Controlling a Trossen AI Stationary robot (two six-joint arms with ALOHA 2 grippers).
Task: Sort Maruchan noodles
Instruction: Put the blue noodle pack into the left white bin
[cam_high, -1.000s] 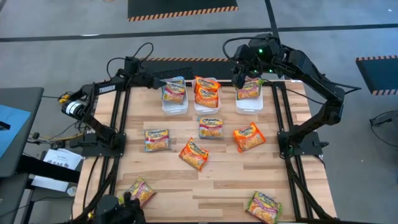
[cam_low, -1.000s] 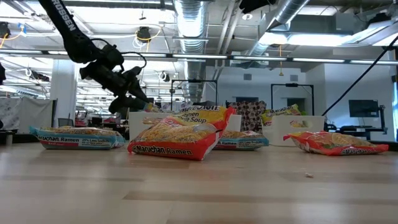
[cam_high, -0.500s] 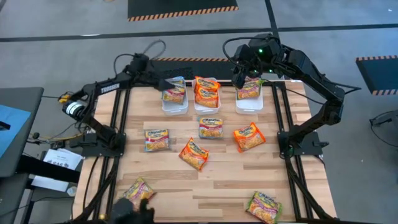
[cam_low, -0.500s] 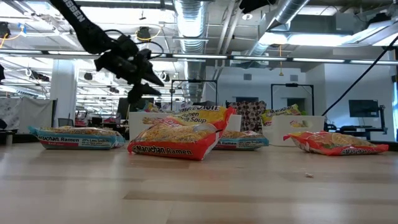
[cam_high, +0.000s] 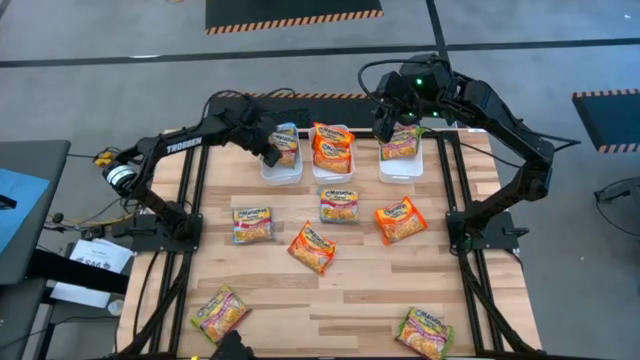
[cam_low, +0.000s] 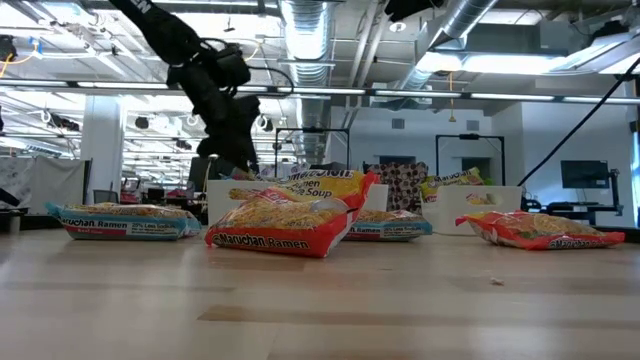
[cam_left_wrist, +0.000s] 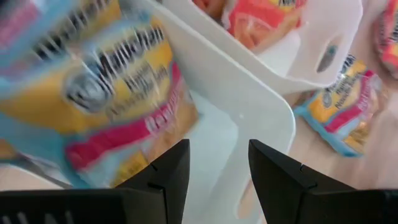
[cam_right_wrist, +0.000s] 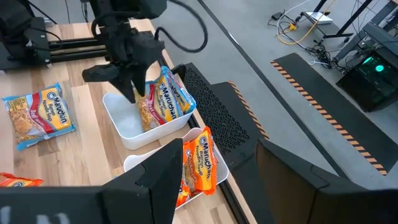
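Observation:
Three white bins stand in a row at the table's far edge. The left bin (cam_high: 283, 165) holds two blue-accented Maruchan packets (cam_left_wrist: 106, 99) that lean against its wall. The middle bin (cam_high: 333, 168) holds orange packets and the right bin (cam_high: 400, 168) a pink-green one. My left gripper (cam_high: 270, 152) hangs open over the left bin's left side, pointing steeply down with nothing between its fingers (cam_left_wrist: 168, 174). My right gripper (cam_high: 385, 128) waits open, high over the right bin. Several more packets lie flat on the table (cam_high: 330, 290).
Loose packets lie mid-table: a blue one (cam_high: 253, 224), an orange one (cam_high: 312, 246), a blue one (cam_high: 339, 204) and an orange one (cam_high: 400, 220). Pink-green ones lie near the front edge (cam_high: 222, 310) (cam_high: 424, 332). Bare wood shows between them.
My left gripper has swung from beyond the left bin's far-left corner toward the table's right and near side, to over the bin. It has kept its height and tipped to point more steeply down, staying open. The packets have not moved.

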